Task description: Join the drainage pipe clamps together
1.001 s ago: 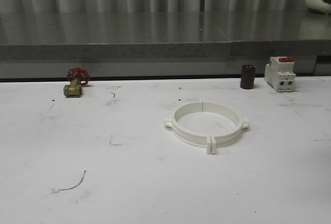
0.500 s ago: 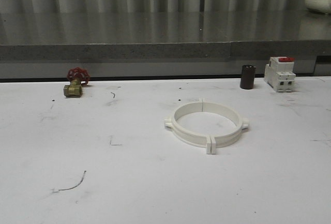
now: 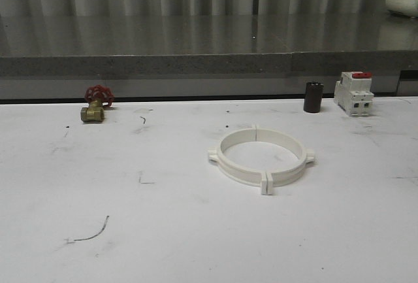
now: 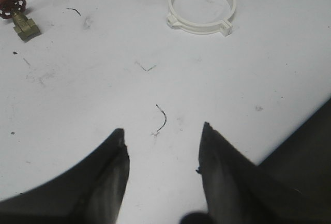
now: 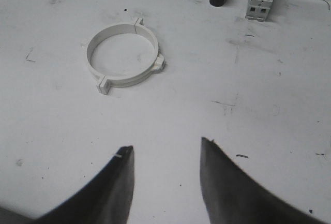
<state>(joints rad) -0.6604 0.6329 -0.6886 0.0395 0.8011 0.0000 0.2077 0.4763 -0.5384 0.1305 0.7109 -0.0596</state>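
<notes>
The two white drainage pipe clamps (image 3: pixel 261 159) lie on the white table, their ends meeting so that they form one closed ring with small tabs at the seams. The same ring of clamps (image 4: pixel 202 5) lies far ahead of my left gripper (image 4: pixel 163 130), which is open over bare table with nothing between its fingers. From the right wrist the clamps (image 5: pixel 123 56) lie ahead and to one side of my right gripper (image 5: pixel 166 146), also open and holding nothing.
A brass valve with a red handwheel (image 3: pixel 95 104) sits at the back left. A dark cylinder (image 3: pixel 313 97) and a white circuit breaker with a red top (image 3: pixel 353 93) stand at the back right. A grey ledge (image 3: pixel 196 64) runs behind the table.
A dark shape in the top right corner of the front view has moved out of sight. The ring and the other objects have not moved.
</notes>
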